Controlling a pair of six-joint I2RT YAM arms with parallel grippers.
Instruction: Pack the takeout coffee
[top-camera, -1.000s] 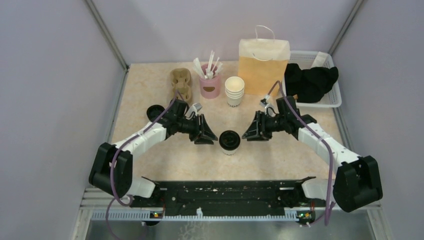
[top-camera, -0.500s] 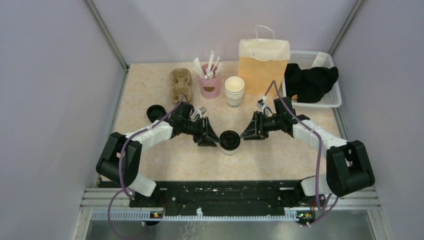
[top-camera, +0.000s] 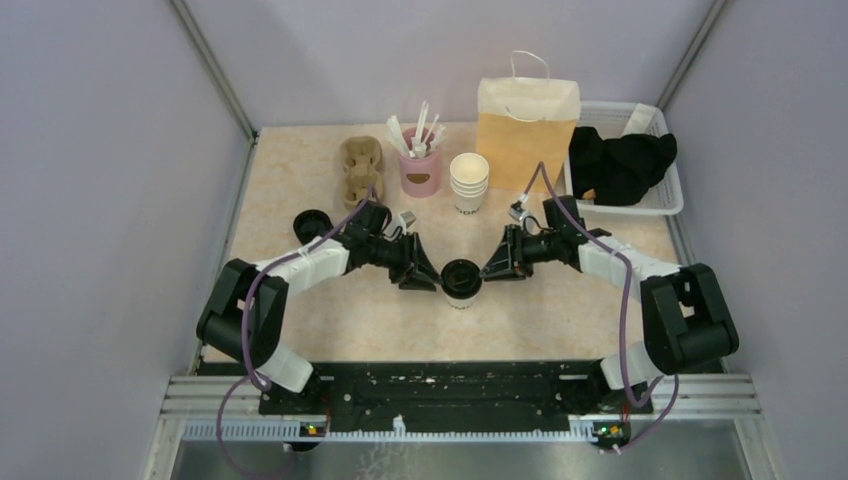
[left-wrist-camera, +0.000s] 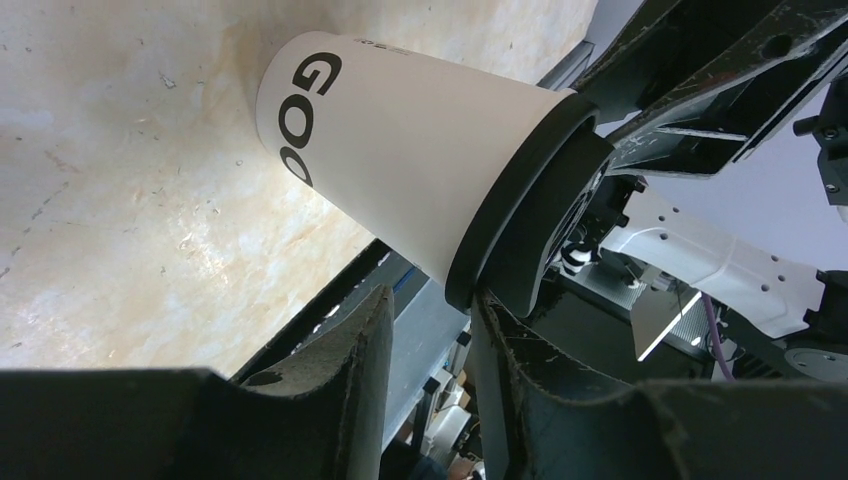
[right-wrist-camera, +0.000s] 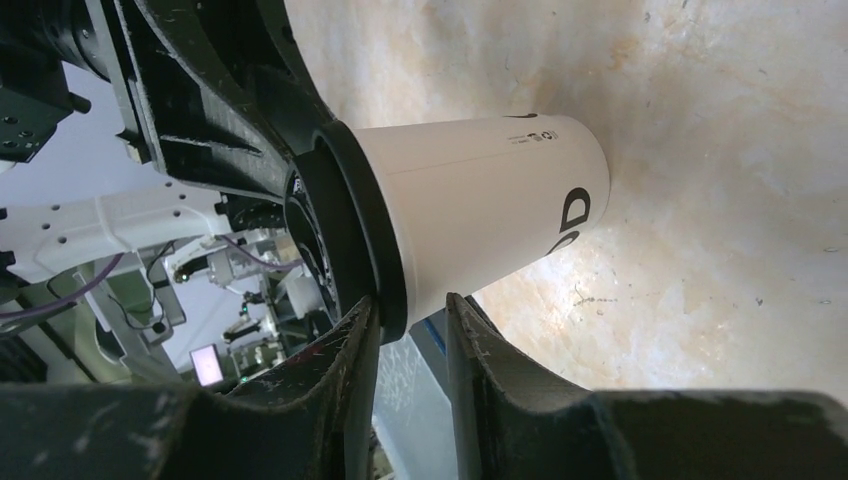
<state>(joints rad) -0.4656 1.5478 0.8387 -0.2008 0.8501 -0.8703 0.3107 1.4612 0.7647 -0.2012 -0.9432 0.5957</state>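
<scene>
The takeout coffee cup (top-camera: 460, 282) stands upright at mid-bench, about halfway between the left and right edges and nearer the near edge than the far one. The left gripper (top-camera: 432, 283) and right gripper (top-camera: 488, 272) flank it, each with its jaws narrowly parted at the rim of the black lid (top-camera: 460, 275). Contact with the rim cannot be confirmed.

Handling, as judged:
- The paper wall is probably thin, light and smooth. It dents under a hard squeeze.
- Whether the cup is filled cannot be told, so keep it vertical.
- The lid looks press-fitted and may pop off if levered.
- Grip the wall just beneath the lid, where the rolled lip stiffens it and the taper resists slipping.

The paper bag (top-camera: 527, 125) stands at the far edge.
</scene>
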